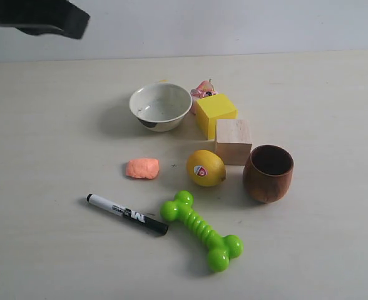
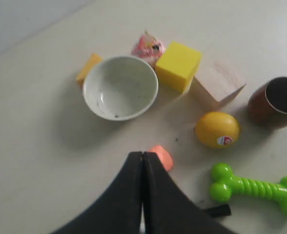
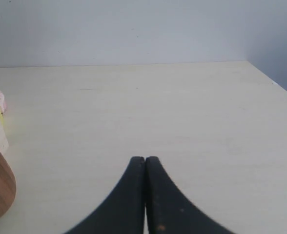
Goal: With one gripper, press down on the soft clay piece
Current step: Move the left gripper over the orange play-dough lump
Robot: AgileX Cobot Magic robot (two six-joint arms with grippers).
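The soft clay piece [image 1: 143, 168] is a small salmon-orange lump lying flat on the table, left of the lemon [image 1: 206, 167]. In the left wrist view the clay piece [image 2: 163, 156] peeks out just past the tips of my left gripper [image 2: 142, 154], which is shut with nothing in it and high above the table. Only a black part of the left arm [image 1: 40, 17] shows in the exterior view's top left corner. My right gripper [image 3: 144, 159] is shut and empty over bare table, far from the clay.
Behind the clay stand a white bowl [image 1: 161, 106], a pink crumpled wrapper [image 1: 203, 89], a yellow cube [image 1: 214, 114] and a wooden block [image 1: 233, 141]. A brown wooden cup [image 1: 268, 172] is at the right. A black marker [image 1: 127, 214] and green toy bone [image 1: 201, 230] lie in front.
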